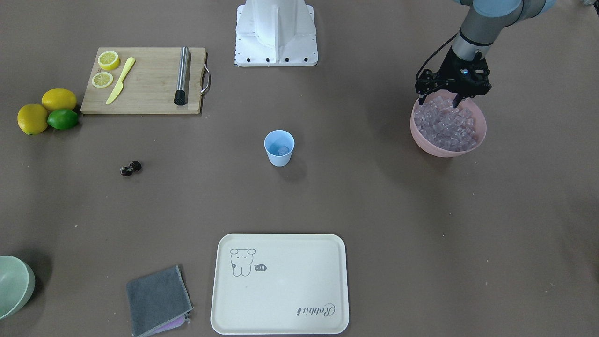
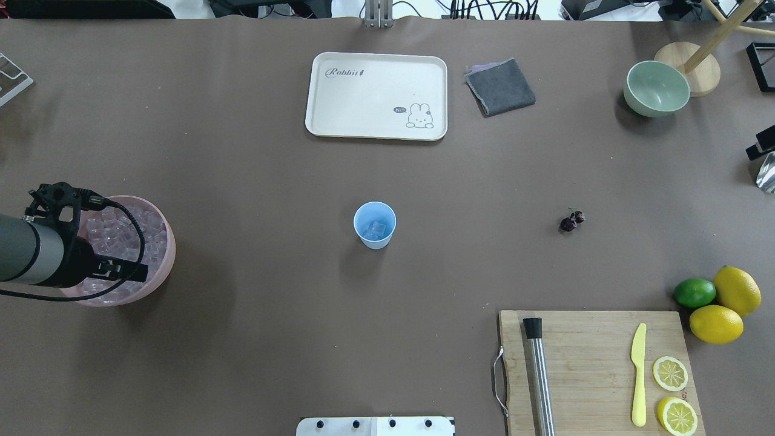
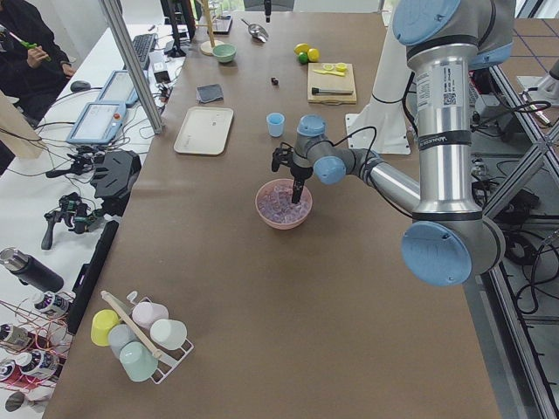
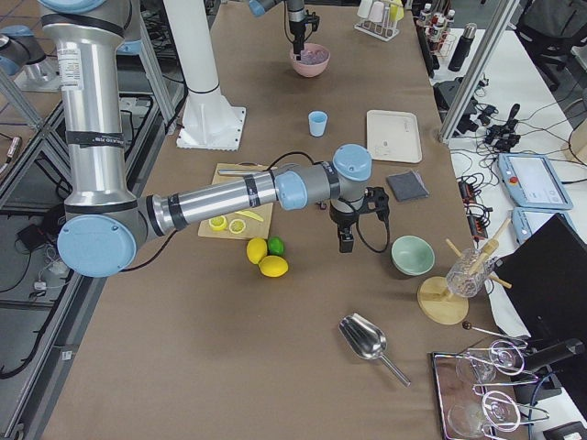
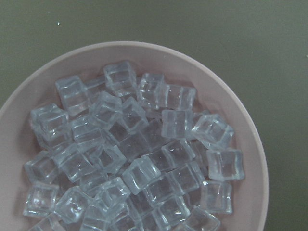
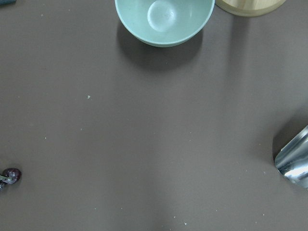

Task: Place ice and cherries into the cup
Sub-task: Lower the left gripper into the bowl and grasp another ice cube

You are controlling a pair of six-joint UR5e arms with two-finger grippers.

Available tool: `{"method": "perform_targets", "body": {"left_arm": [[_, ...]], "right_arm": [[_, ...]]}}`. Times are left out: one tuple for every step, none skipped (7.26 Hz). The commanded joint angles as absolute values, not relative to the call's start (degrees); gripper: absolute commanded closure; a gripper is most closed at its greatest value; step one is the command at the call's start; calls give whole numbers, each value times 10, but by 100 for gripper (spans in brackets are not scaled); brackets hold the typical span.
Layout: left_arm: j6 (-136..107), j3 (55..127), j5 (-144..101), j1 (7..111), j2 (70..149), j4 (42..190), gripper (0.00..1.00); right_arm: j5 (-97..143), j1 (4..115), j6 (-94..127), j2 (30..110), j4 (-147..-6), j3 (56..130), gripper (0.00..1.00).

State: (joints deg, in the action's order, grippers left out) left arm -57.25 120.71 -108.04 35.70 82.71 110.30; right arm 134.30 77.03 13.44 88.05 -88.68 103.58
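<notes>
The light blue cup (image 1: 279,147) (image 2: 375,225) stands upright mid-table with one ice cube (image 2: 378,229) in it. The pink bowl (image 1: 421,135) (image 5: 231,96) holds a heap of ice (image 1: 447,126) (image 5: 134,159). My left gripper (image 1: 439,100) (image 2: 100,236) hangs open over that bowl's robot-side rim, its fingertips still well above the cubes, and I see nothing between them. The cherries (image 1: 130,168) (image 2: 571,221) (image 6: 10,175) lie on the table, far from both grippers. My right gripper (image 4: 347,240) hovers near the pale green bowl (image 6: 163,19). It is open.
A cream tray (image 1: 281,325) and a grey cloth (image 1: 157,299) lie at the operators' side. A cutting board (image 1: 149,93) carries lemon slices, a yellow knife and a steel muddler (image 1: 182,75). Lemons and a lime (image 1: 62,119) sit beside it. A metal scoop (image 6: 293,161) lies near the right wrist.
</notes>
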Motion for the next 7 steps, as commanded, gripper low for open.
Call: {"method": "perform_targets", "body": {"left_arm": [[-572,1208,-1082,357,826,1104,3],[-571,1208,-1081,357,824,1104,3],[-564,1208,-1081,357,823,1104,3],[-538,1204,-1083,359,813,1114,3],[-518,1201,-1084,362,799,1132,3],[-510,1200,-1084,363,793,1137,3],[-509,1190,-1084,363,793,1147,3]], "right_arm": [[1342,764,134,883,-887,1033,0],[1342,764,135,883,-887,1034,0],[1342,763,135,883,-887,1034,0],[1342,761,135,884,-887,1034,0],[1342,760,136,883,-887,1034,0],[1342,760,136,883,-887,1034,0],[1342,760,136,883,-887,1034,0]]}}
